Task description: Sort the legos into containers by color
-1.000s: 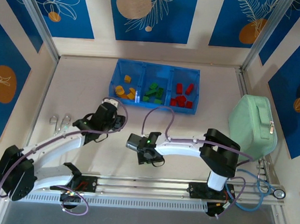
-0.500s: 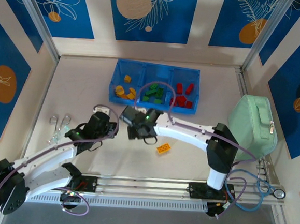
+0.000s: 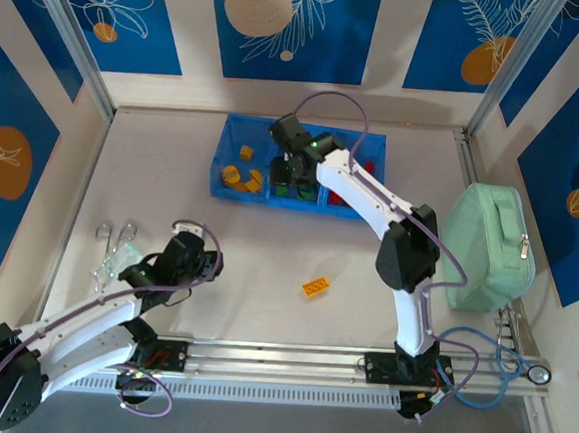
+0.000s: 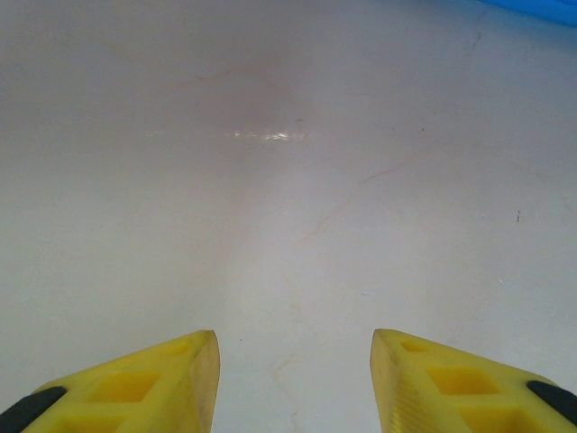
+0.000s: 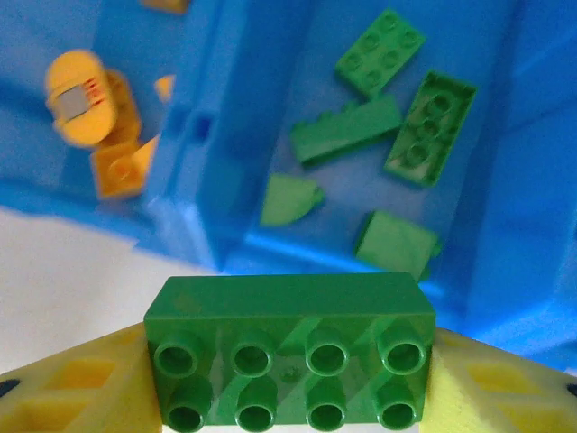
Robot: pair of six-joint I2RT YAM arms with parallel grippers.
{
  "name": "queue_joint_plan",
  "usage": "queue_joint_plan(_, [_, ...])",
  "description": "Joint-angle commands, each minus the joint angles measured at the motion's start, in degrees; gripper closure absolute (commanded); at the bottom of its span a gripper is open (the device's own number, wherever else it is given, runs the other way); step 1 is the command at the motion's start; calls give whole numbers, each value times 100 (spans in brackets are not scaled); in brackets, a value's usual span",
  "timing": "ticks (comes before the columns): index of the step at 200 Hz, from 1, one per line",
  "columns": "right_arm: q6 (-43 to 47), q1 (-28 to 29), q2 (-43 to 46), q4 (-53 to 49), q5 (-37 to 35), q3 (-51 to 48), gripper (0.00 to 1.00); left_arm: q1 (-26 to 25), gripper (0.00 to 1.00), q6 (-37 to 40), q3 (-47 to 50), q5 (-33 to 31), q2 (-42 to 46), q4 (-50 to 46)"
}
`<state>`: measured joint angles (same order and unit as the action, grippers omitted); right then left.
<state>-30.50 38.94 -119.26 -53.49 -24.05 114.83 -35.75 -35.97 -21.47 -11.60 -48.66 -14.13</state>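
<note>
One green brick (image 5: 288, 311), eight studs up, is pinched end to end between the two yellow fingers (image 5: 63, 392) of the right gripper (image 3: 293, 174); it hangs over the near side of the bin (image 3: 365, 214), at the middle one of its three compartments. Below it in that compartment lie five green pieces (image 5: 431, 126), loose and not stacked, none touching the held one. The left compartment has yellow-orange pieces (image 3: 234, 176), at least five as far as I can count. The right compartment holds red ones (image 3: 367, 167), but the arm crosses over them and I cannot give their number. The bin itself is one blue tray, standing at the far middle of the table (image 3: 153, 166).

One orange brick (image 3: 315, 287) lies alone on the bare table, well short of the bin, between the two arms. The left gripper (image 4: 294, 361) is over bare table on the left side, its two fingers spread apart with nothing between them; a corner of the bin shows far ahead of it.

One mint pouch (image 3: 488, 247) stands at the right edge, well apart from the bin. A small looped metal thing (image 3: 115, 238) lies at the left edge; what it is I cannot tell.
</note>
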Motion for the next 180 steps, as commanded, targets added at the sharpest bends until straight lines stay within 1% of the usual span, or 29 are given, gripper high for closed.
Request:
queue_joint_plan(1, [461, -132, -546, -559, 117, 821, 44, -23, 51, -113, 39, 157, 122, 53])
queue_joint_plan(34, [576, -383, -1290, -926, 156, 1792, 43, -44, 51, -128, 38, 219, 70, 78])
queue_joint_plan(55, [642, -423, -1618, -1181, 64, 2290, 40, -55, 51, -130, 47, 236, 81, 74])
queue_joint_plan(74, [660, -465, -1738, -1177, 103, 2411, 40, -88, 50, 31, 32, 390, 53, 192])
queue_joint_plan(94, [660, -518, -1834, -1180, 130, 2504, 40, -168, 49, 181, -116, 394, -91, 148])
queue_joint_plan(123, [659, -593, -1921, -1187, 188, 2588, 39, -235, 49, 231, -216, 489, -270, 230])
queue_joint_plan(138, [672, -598, -1967, -1228, 208, 2661, 35, -273, 49, 223, -246, 542, -315, 294])
queue_joint_plan(147, [685, -598, -1986, -1264, 206, 2713, 30, -312, 48, 263, -283, 577, -343, 312])
queue_joint_plan(158, [695, -600, -1989, -1314, 182, 2776, 21, -377, 48, 349, -326, 648, -354, 373])
queue_joint_plan(180, [686, -598, -1932, -1412, 165, 2899, 17, -458, 46, 526, -443, 914, -453, 495])
